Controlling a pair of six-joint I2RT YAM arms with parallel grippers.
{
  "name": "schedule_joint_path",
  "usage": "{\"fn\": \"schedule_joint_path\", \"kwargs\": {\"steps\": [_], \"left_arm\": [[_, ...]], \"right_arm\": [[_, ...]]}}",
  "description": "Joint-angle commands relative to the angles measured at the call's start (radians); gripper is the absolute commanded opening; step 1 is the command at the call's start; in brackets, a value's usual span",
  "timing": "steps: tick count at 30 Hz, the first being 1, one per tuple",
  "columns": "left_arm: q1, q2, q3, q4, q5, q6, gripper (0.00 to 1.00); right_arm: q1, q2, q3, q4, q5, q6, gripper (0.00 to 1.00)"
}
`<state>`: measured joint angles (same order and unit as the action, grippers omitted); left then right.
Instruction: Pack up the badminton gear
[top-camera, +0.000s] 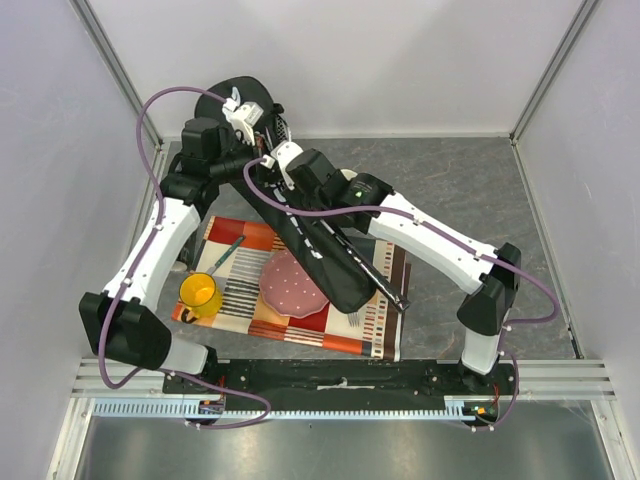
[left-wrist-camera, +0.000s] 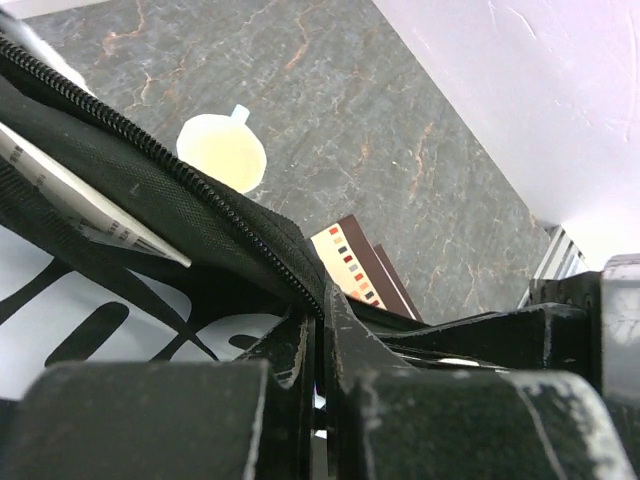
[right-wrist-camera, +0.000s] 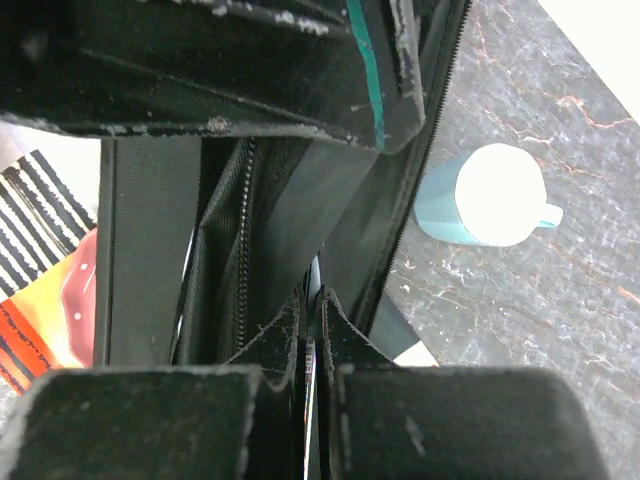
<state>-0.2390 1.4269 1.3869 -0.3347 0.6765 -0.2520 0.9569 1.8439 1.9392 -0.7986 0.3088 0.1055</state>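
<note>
pinching the bag (left-wrist-camera: 140, 195) by its zipper edge, the left end effector (left-wrist-camera: 322, 318) is closed tight: both fingers pressed on the black fabric, no gap between them. zipper teeth run up and left from the fingertips. a white tag lies under that edge, with white lettering on the panel below. the gripped edge stands clear above the tabletop (left-wrist-camera: 400, 120).

right end effector (right-wrist-camera: 312, 305) also closed tight, fingertips meeting on a fold of the bag beside an inner zipper. exactly which part it pinches: cannot tell, too dark.

top view: both end effectors sit close together at the bag's wide far end, near the back wall, the left one farther back. both arms reach over that end and hide part of it. the bag runs diagonally from there toward the near right. its narrow end rests on the striped mat (top-camera: 240, 295), just beside the plate (top-camera: 293, 282).

on the mat: mug (top-camera: 200, 293) at the near left corner, knife (top-camera: 226, 254) just beyond the mug, plate in the middle. cup (right-wrist-camera: 490, 195) on bare tabletop, right of the bag's edge in the right wrist view, apart from the mat.
</note>
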Motion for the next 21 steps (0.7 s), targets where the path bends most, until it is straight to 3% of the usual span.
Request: {"fn": "schedule_joint_path", "kwargs": {"steps": [1, 10, 16, 21], "left_arm": [[-0.023, -0.025, 0.060, 0.083, 0.173, 0.027, 0.02], [-0.209, 0.000, 0.023, 0.243, 0.241, -0.111, 0.02], [-0.364, 0.145, 0.073, 0.436, 0.236, -0.269, 0.02], [-0.502, 0.377, 0.277, 0.462, 0.161, -0.358, 0.02]], "right_arm": [[0.011, -0.045, -0.019, 0.125, -0.146, -0.027, 0.00], [0.005, -0.095, 0.043, 0.170, 0.081, 0.127, 0.00], [-0.020, -0.308, -0.155, 0.162, 0.357, 0.229, 0.00], [-0.108, -0.584, -0.440, 0.142, 0.533, 0.393, 0.00]]}}
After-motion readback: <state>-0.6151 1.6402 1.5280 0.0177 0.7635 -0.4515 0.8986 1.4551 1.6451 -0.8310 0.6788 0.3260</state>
